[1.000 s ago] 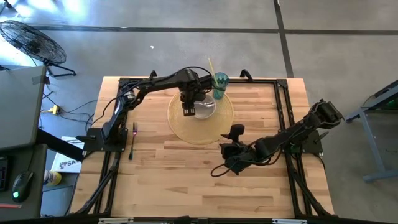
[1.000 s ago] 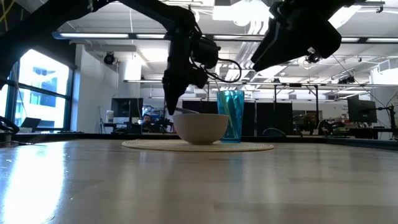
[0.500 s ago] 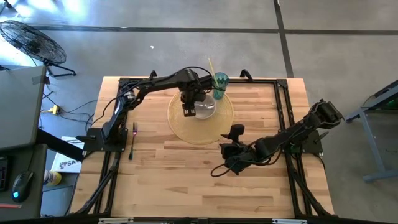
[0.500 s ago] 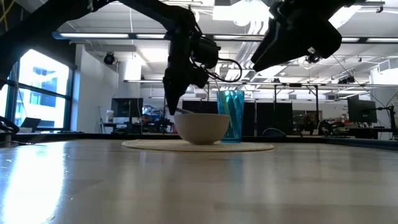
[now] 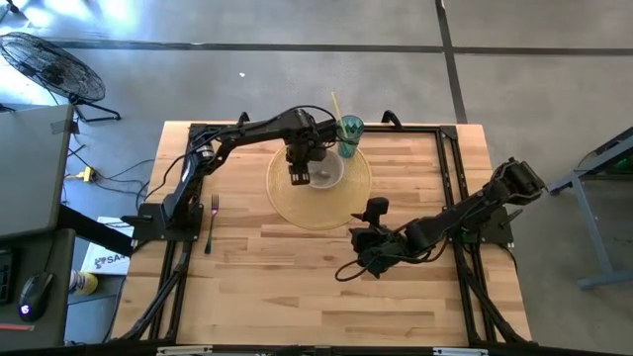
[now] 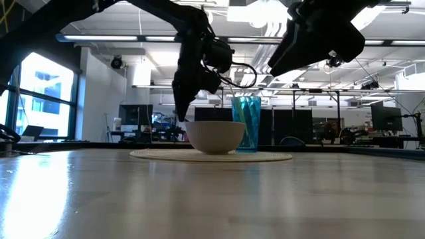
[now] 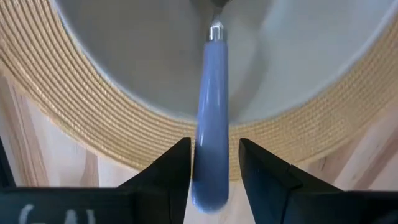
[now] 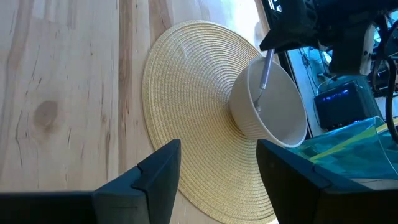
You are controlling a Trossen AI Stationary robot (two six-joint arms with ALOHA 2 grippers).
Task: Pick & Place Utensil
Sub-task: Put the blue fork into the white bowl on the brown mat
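Utensil: a thin piece with a blue handle (image 7: 209, 155) and a shiny metal neck, likely a spoon, but its head was hidden.
Where it was: it hung tip down in the white bowl (image 5: 323, 170), which sat on the round straw mat (image 5: 318, 203) on the bench (image 5: 297, 277).
Left gripper (image 5: 300, 174): it was over the bowl's rim, and its fingers (image 7: 264, 180) were partly open, loosely around the blue handle near its top end.
Right gripper (image 5: 368, 237): it waited low over the bench just past the mat, with its fingers (image 8: 149, 180) half open and holding nothing.
How it will handle: it looked light and stiff. The smooth handle may slip or swing if held loosely.
Best place to hold: the middle of the blue handle looked safest, not the thin metal neck.
Nearby things: a teal cup (image 5: 349, 135) with a straw stood on the mat just beside the bowl. A fork (image 5: 211, 223) lay far off on the left side of the bench.
What could go wrong: the tip may tap the bowl, or the arm may bump the cup.
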